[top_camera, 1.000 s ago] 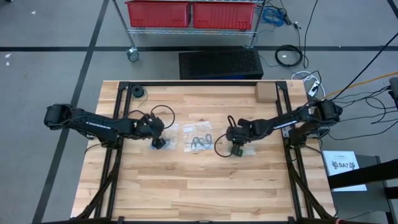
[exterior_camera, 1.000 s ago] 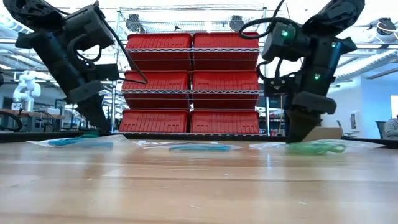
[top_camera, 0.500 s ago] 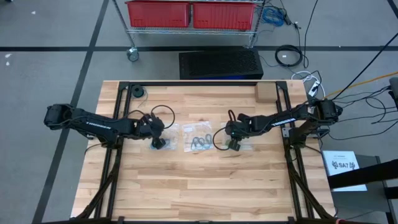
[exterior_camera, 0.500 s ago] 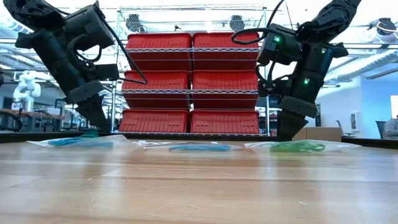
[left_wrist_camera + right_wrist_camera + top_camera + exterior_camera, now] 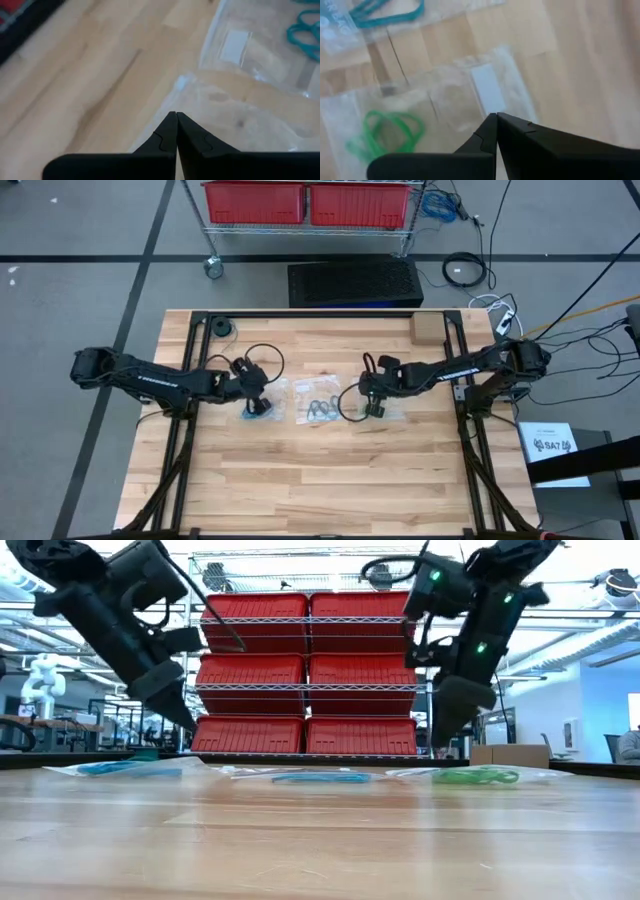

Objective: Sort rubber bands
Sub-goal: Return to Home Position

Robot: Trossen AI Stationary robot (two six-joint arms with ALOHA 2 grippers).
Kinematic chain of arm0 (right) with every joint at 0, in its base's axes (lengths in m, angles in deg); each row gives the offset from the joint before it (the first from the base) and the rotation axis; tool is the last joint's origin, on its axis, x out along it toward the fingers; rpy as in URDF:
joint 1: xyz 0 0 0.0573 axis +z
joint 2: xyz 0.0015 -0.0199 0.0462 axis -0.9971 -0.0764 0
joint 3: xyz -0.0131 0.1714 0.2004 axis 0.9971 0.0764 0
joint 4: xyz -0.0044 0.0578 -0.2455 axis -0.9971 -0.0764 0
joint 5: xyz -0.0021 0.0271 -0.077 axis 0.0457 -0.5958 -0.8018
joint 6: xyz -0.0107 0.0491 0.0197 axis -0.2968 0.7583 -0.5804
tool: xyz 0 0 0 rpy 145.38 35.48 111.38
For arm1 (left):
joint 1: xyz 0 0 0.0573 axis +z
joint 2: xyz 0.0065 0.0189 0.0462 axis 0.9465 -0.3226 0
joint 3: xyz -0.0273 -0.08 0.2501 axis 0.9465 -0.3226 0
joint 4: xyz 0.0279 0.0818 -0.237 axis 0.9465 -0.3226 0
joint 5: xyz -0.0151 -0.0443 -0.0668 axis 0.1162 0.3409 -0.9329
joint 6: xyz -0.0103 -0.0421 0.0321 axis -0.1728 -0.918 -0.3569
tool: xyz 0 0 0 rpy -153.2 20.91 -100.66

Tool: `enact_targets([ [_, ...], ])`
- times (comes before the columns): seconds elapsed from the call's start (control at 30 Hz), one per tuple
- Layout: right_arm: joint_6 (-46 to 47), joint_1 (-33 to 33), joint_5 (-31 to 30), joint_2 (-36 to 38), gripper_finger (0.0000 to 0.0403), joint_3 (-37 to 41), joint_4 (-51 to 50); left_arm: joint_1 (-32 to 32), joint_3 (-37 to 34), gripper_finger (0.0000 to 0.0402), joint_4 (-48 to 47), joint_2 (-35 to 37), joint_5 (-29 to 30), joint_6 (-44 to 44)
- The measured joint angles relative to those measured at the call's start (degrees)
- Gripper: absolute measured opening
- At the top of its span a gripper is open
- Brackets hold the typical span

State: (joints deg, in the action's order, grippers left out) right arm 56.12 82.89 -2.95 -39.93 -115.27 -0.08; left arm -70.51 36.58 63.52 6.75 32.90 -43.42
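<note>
Three clear bags lie flat in a row on the table. The left bag holds blue rubber bands [image 5: 258, 410] [image 5: 120, 767]. The middle bag holds dark teal bands [image 5: 320, 406] [image 5: 320, 777]. The right bag holds green bands [image 5: 480, 777] [image 5: 385, 136]. My left gripper [image 5: 256, 402] [image 5: 186, 724] [image 5: 176, 115] is shut, tilted, and hangs just above the blue bag's edge. My right gripper [image 5: 372, 406] [image 5: 440, 745] [image 5: 496, 116] is shut and hangs above the green bag, beside its white label [image 5: 487, 90].
A cardboard box [image 5: 427, 328] stands at the far right corner and a black roll [image 5: 221, 329] at the far left. Black frame rails [image 5: 455, 360] run along both sides. The near half of the table holds bare wood [image 5: 320, 480]. Red bins [image 5: 310, 680] stand behind.
My right gripper has risen off the green bag and moved toward the far edge and slightly left, staying shut; before that the green bag slid a little leftward. My left gripper has lifted and tipped more steeply, also shut. The other bags have kept still.
</note>
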Motion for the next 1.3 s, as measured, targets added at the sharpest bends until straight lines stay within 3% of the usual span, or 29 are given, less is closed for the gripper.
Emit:
enact_targets([
  [0.17, -1.03, 3.49, -7.15, 5.55, 0.0000, 0.62, -4.34, -0.91, 0.49, 0.0006, 0.30, 4.03, 2.55, 4.45],
  [0.33, 0.85, 9.17, -11.98, 20.72, 0.0000, 11.12, 0.87, -5.18, -3.14, 0.0003, 5.26, 15.71, 2.61, 10.72],
  [0.53, 3.66, 13.44, -14.86, 42.21, 0.0000, 30.91, 18.82, -6.42, -16.39, 0.0004, 33.60, 26.92, -1.34, 22.00],
  [0.67, -6.67, 11.15, -14.31, 52.98, 0.0000, 43.63, 42.66, -0.74, -21.62, 0.0004, 47.61, 27.95, -3.34, 27.70],
  [0.73, -11.28, 8.33, -12.38, 56.42, 0.0000, 46.87, 48.68, 3.13, -21.68, 0.0004, 47.76, 27.91, -6.17, 28.36],
  [0.83, -14.42, 2.51, -5.78, 59.51, 0.0000, 46.24, 48.62, 7.58, -21.06, 0.0004, 47.64, 28.18, -10.25, 29.16],
  [0.93, -15.51, -2.71, -0.99, 61.74, 0.0000, 46.27, 47.14, 9.79, -21.05, 0.0004, 45.36, 30.75, -10.74, 29.43],
  [1.07, -15.37, -5.54, 1.80, 68.72, 0.0000, 46.36, 41.03, 10.05, -22.18, 0.0004, 37.61, 38.71, -10.08, 28.98],
  [1.23, -13.58, -5.42, 3.67, 83.28, 0.0000, 46.34, 27.51, 9.70, -22.26, 0.0004, 26.05, 52.62, -7.62, 28.23],
  [1.3, -13.95, -5.46, 6.03, 87.90, 0.0000, 46.12, 27.57, 9.70, -22.24, 0.0004, 20.84, 58.82, -6.04, 28.26],
])
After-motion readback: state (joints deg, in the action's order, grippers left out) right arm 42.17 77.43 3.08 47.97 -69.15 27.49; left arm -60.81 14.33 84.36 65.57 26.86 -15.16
